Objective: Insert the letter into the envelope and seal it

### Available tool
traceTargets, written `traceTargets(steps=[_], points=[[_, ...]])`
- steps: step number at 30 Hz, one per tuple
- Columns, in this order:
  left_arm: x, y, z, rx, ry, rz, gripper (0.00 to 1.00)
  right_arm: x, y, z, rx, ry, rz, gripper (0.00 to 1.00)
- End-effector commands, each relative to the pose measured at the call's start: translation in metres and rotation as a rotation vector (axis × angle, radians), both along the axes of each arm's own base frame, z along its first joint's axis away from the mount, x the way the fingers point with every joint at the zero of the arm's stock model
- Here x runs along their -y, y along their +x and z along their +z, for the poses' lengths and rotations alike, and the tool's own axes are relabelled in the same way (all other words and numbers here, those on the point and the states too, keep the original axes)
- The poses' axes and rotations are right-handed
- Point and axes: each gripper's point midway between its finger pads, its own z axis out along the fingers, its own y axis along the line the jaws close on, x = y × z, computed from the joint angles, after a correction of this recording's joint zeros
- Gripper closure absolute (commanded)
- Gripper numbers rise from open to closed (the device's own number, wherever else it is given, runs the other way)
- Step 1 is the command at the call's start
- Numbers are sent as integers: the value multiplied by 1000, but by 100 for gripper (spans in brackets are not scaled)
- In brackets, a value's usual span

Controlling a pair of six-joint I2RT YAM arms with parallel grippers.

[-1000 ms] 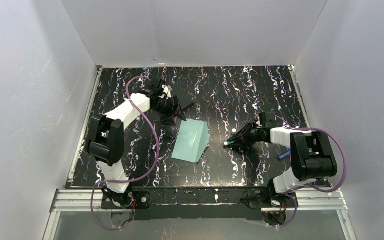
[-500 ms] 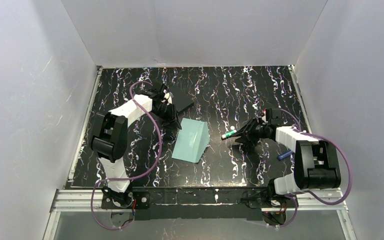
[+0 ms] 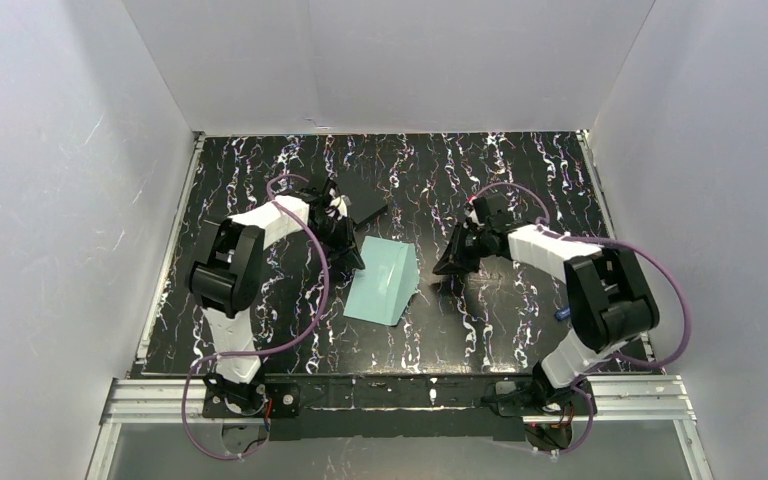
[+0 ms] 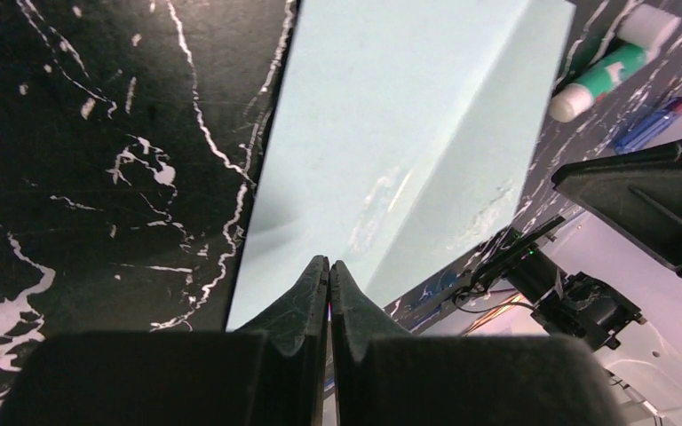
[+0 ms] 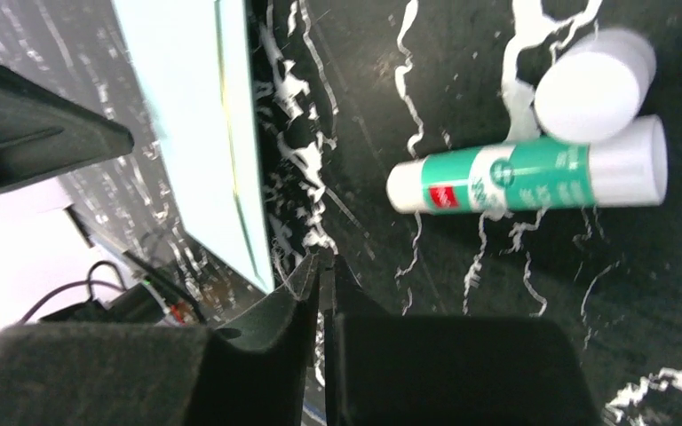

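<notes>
The pale teal envelope (image 3: 383,280) lies flat in the middle of the table, its flap raised at an angle. My left gripper (image 3: 353,258) is at the envelope's far left corner. In the left wrist view the left gripper (image 4: 329,264) is shut, its tips over the near edge of the envelope (image 4: 391,151), and nothing shows between them. My right gripper (image 3: 443,267) sits just right of the envelope. The right wrist view has the right gripper (image 5: 324,255) shut on nothing, beside the envelope (image 5: 186,115). The letter is hidden.
A green-and-white glue stick (image 5: 524,173) lies on the table with its white cap (image 5: 595,84) beside it, right of the envelope. A blue pen (image 3: 563,313) lies near the right arm. A flat black pad (image 3: 365,208) sits behind the envelope.
The right gripper has let go of the glue stick, swung left and away from the bases toward the envelope, and closed. The left gripper came down to the envelope's corner and shut.
</notes>
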Motion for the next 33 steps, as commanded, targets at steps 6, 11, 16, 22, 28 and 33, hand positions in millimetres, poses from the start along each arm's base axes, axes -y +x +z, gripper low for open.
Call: traceTargets(steps=[6, 11, 16, 22, 28, 33], points=[[-6, -13, -24, -68, 41, -7, 100, -39, 0, -26, -22, -36, 154, 88], [-18, -15, -38, -82, 151, 17, 100, -74, 4, -5, 52, 60, 233, 90], [-18, -17, -42, -92, 186, 30, 100, -93, 8, -6, 95, 48, 281, 89], [-16, -18, -44, -103, 183, 26, 100, -107, 10, -19, 131, -53, 348, 89], [-14, -18, -44, -104, 174, 26, 100, -114, 11, -30, 152, -162, 399, 89], [-13, -19, -44, -106, 165, 30, 100, -111, 4, -44, 158, -283, 450, 89]])
